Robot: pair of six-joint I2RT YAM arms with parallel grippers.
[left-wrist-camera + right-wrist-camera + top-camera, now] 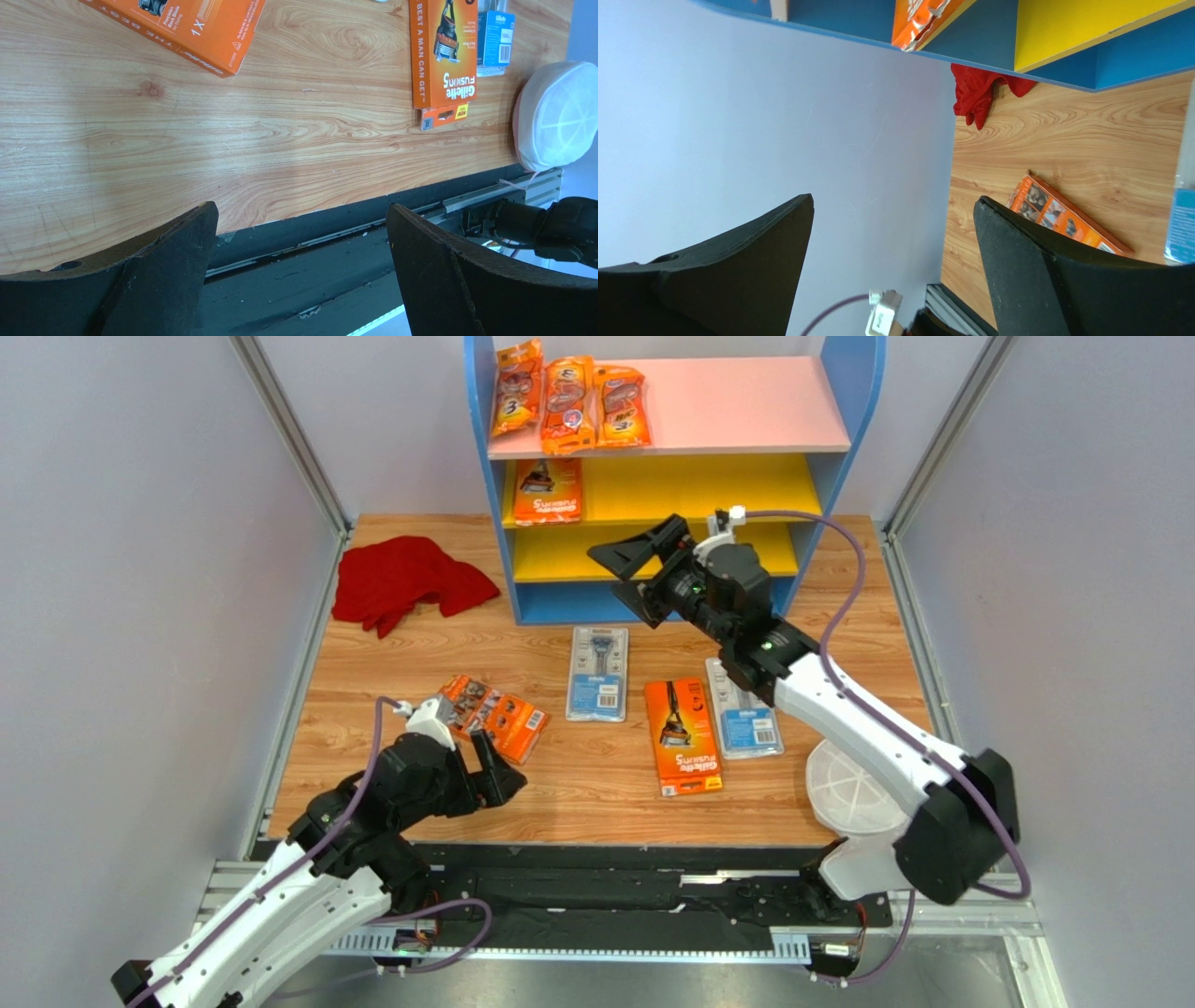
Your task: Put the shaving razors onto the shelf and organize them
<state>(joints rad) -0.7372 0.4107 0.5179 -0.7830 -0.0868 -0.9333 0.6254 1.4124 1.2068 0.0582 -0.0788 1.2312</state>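
Note:
The shelf [842, 420] holds three narrow orange razor bags [568, 403] on its pink top board and an orange card [547, 490] on the upper yellow board. On the table lie an orange box [494, 714], a grey-blue blister card [599, 672], an orange Fusion5 box [683, 735] and a second blister card [744, 711] partly under the right arm. My right gripper [624, 577] hovers in front of the lower shelf boards, open and empty [894, 203]. My left gripper [480, 759] stands open and empty over the table's near edge [302, 210], below the orange box [189, 28].
A red cloth [407, 581] lies at the back left beside the shelf. A round white lidded dish [853, 791] sits near the right arm's base. Grey walls close in both sides. A black rail runs along the table's near edge [337, 231].

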